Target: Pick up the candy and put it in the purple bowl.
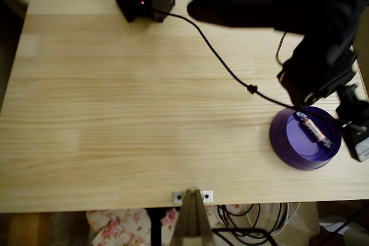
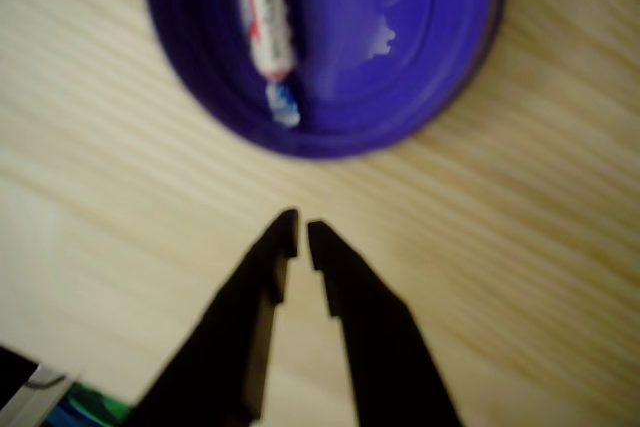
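The candy point(image 1: 314, 129), a whitish wrapped sweet with red and blue marks, lies inside the purple bowl point(image 1: 282, 142) at the table's right side. In the wrist view the candy point(image 2: 267, 17) rests against the left inner slope of the bowl point(image 2: 400, 97), one twisted end pointing toward me. My black gripper point(image 2: 302, 232) hovers over bare wood just short of the bowl's rim. Its fingertips are nearly touching and there is nothing between them. In the overhead view the dark arm point(image 1: 317, 73) hangs above the bowl's far edge and hides the gripper's tips.
A black cable point(image 1: 219, 59) runs across the table from the arm's base point(image 1: 144, 1) toward the bowl. A small metal bracket point(image 1: 193, 196) sits at the front edge. The bowl stands close to the table's right edge.
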Robot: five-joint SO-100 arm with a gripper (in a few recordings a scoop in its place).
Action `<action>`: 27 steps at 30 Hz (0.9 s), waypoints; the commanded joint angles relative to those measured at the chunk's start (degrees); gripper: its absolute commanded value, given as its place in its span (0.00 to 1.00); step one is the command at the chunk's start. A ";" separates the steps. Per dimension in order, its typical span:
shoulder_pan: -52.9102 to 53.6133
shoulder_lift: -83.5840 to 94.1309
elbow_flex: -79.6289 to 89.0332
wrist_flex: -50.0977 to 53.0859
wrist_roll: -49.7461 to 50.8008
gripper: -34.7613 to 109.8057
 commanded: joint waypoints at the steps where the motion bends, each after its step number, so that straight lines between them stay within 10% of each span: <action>1: -0.62 24.26 8.17 4.13 0.44 0.24; 10: -2.99 44.03 39.29 2.55 6.68 0.24; 27: 15.03 95.36 122.17 -42.01 18.81 0.24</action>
